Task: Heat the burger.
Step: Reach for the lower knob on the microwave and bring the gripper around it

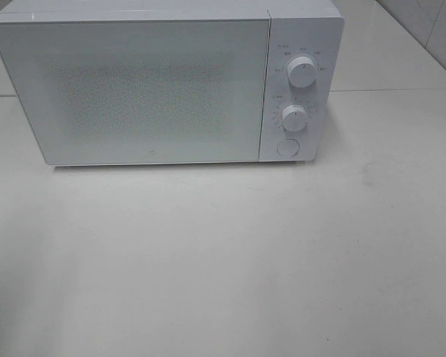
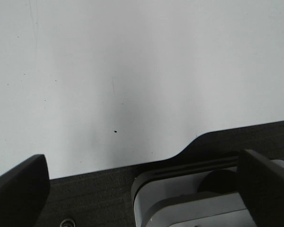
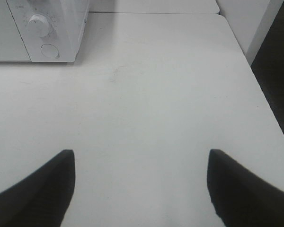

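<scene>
White microwave (image 1: 156, 89) in exterior and right wrist views only

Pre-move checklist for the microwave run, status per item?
1. Is the door of the microwave open: not ok, shut.
2. Is the burger located: cannot tell, it shows in no view.
3. Is the left gripper open and empty: ok.
4. Is the right gripper open and empty: ok.
5. Is the table bare in front of the door: ok.
6. Is the round button under the knobs unobstructed: ok.
</scene>
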Controlling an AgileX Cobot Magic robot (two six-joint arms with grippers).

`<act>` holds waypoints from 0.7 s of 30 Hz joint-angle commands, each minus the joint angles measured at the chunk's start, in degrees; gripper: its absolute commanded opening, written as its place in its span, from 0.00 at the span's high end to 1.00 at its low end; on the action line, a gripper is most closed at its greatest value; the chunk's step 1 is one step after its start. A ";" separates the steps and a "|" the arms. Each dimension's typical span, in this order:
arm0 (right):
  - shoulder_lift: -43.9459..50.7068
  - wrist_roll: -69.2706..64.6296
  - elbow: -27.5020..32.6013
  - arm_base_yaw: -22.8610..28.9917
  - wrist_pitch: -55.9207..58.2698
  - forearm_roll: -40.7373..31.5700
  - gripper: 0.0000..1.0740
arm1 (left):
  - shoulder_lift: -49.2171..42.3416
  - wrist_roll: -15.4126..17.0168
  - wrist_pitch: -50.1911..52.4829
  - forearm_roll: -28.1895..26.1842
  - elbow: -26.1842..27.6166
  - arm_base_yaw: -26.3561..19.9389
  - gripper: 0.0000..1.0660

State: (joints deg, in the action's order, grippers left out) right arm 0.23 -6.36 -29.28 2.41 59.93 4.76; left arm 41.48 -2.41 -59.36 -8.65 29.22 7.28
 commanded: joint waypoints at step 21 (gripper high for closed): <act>1.49 -0.23 0.06 -0.23 -0.23 0.00 0.31 | -27.10 -0.11 -0.17 0.29 -0.57 -6.07 0.05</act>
State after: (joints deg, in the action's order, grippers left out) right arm 0.23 -6.36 -29.28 2.41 59.93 4.76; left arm 16.50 -2.41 -59.59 -8.14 29.05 2.86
